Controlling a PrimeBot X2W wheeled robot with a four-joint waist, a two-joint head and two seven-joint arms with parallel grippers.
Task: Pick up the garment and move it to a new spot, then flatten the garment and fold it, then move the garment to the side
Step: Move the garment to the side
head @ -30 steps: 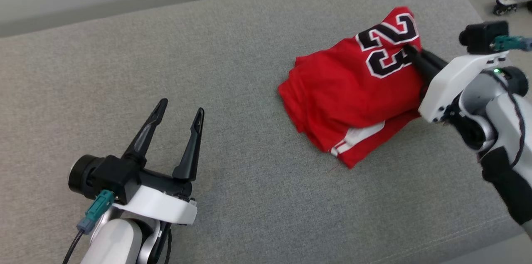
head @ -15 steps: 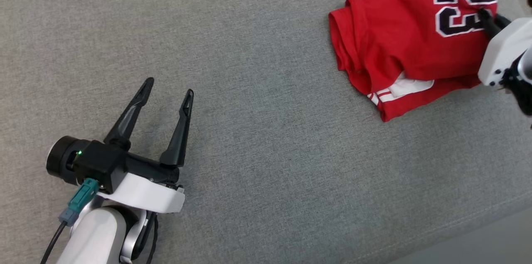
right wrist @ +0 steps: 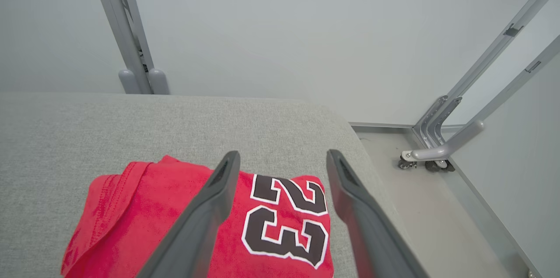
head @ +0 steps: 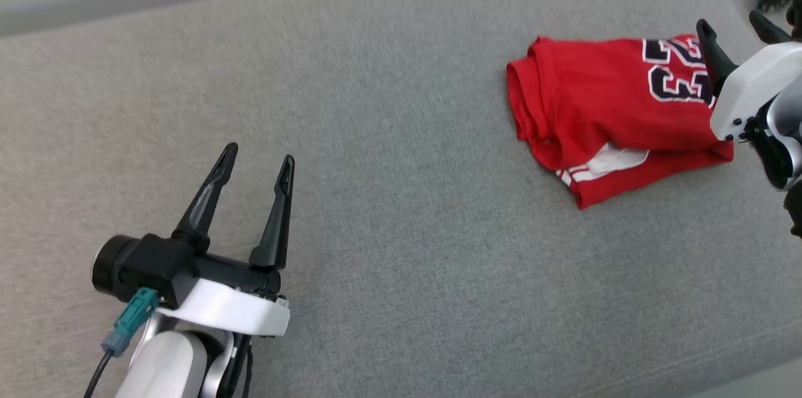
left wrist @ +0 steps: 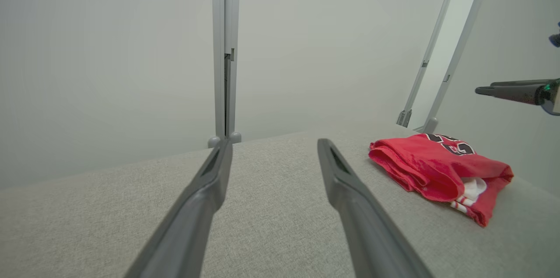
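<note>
The garment [head: 601, 103] is a red jersey with a black "23", lying folded on the grey cushioned surface [head: 401, 135] near its right end. My right gripper [head: 732, 25] hovers open well above the garment's numbered right part, holding nothing. The right wrist view looks down past the right gripper [right wrist: 283, 157] at the garment [right wrist: 144, 221] with the number between the fingers. My left gripper [head: 259, 157] rests open and empty at the lower left, far from the garment. In the left wrist view the left gripper [left wrist: 274, 143] points across the surface, with the garment [left wrist: 437, 168] at the right.
The surface's rounded right edge [right wrist: 350, 129] drops to a grey floor with a metal frame leg and caster [right wrist: 420, 160]. A grey partition post [left wrist: 224, 50] stands behind the surface. Bare grey fabric stretches between the two grippers.
My right gripper has opened, let go of the garment and lifted off it; the garment now lies flat on the surface. The head camera shifted. The left gripper stayed open.
</note>
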